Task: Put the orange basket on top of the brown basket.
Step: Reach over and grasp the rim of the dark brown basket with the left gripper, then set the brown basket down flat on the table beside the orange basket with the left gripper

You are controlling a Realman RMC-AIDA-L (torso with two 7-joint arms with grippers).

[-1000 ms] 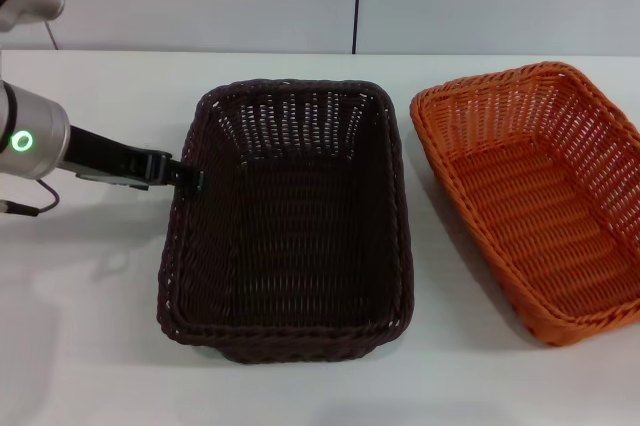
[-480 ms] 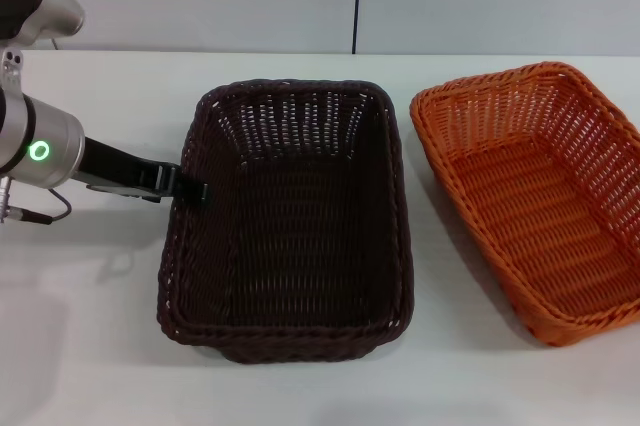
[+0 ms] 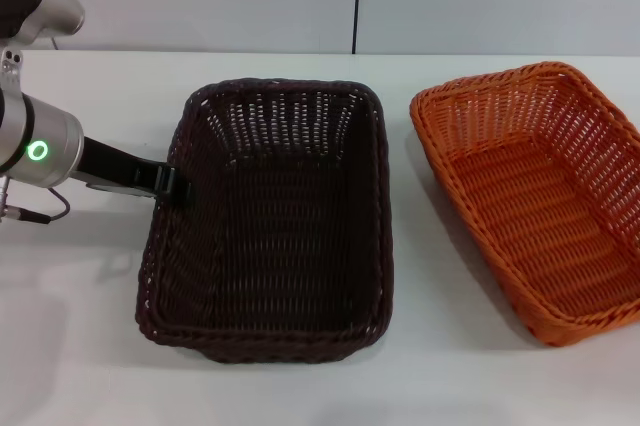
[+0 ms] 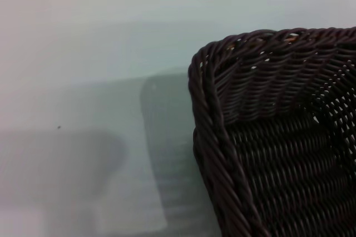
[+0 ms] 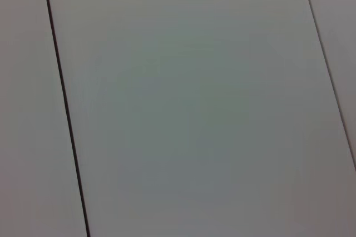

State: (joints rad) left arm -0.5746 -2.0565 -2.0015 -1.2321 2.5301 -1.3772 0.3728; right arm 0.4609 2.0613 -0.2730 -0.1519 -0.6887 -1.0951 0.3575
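1 gripper at work: left gripper, reaching in from the robot's left, clamped on the left rim of the brown basket. Directly beyond the fingertips, that basket resting on the white table, rim corner showing close up in the left wrist view. Farther out on the same line, past the brown basket and apart from it, the orange basket, upright on the table. Right gripper out of sight.

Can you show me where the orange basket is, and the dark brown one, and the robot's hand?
orange basket [image 3: 545, 208]: head view, on its woven floor.
brown basket [image 3: 270, 236]: head view, on its woven floor.
left gripper [image 3: 170, 184]: head view, at its tip against the brown basket's left rim.
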